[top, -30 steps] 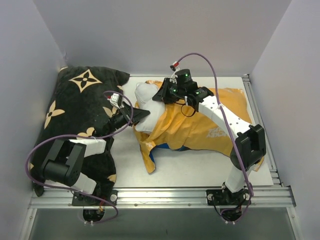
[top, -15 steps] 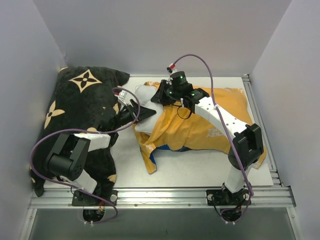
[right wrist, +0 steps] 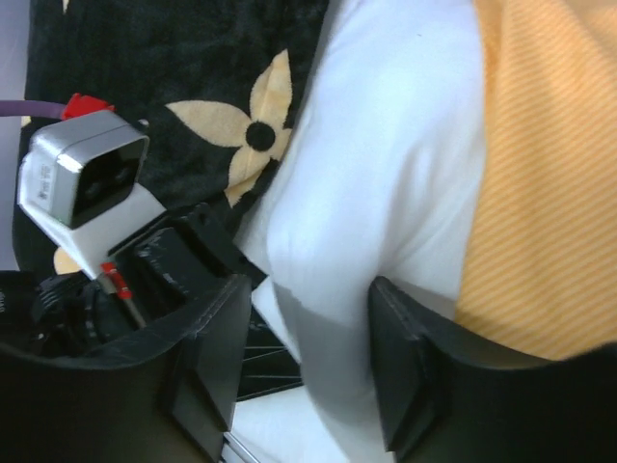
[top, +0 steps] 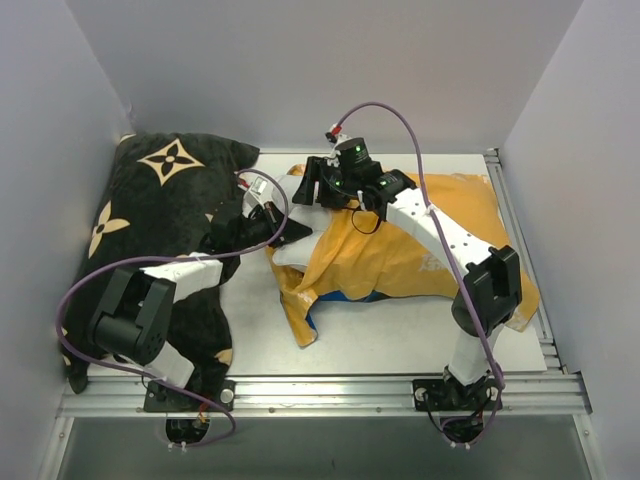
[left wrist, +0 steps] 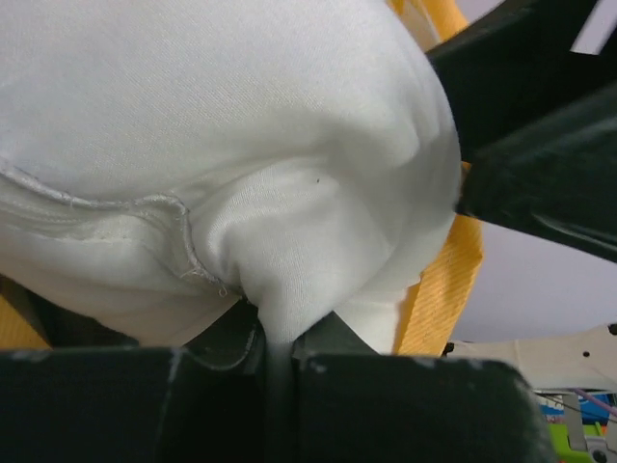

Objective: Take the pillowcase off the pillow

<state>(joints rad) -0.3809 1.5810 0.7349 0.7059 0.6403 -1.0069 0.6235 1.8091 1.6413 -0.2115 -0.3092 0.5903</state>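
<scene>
The pillowcase (top: 400, 250) lies with its orange-yellow side up, spread over the surface (top: 400, 340) from just beneath my right hand (top: 315, 190) back along the right arm. A sliver of blue shows at its near edge. In the left wrist view a strip of the orange cloth (left wrist: 439, 289) hangs just to the right of my left hand (left wrist: 278, 340).

The pillow (top: 292, 252) pokes out of the pillowcase's open end, bare white, right where the two hands meet. My left hand is closed narrow on it: a fold of white pillow (left wrist: 241, 145) is drawn down into the thin slot between the fingers, and the rest bulges above them.

My right hand (right wrist: 313, 371) sits over the same exposed end. Its fingers (right wrist: 415, 371) stand moderately apart with a ridge of pillow (right wrist: 386, 174) running between them. I cannot tell whether they press it. Orange pillowcase (right wrist: 549, 193) lies to that hand's right.

To the left of both hands lies a black pillow (top: 160, 200) with tan flower marks, with the left arm resting across it.
</scene>
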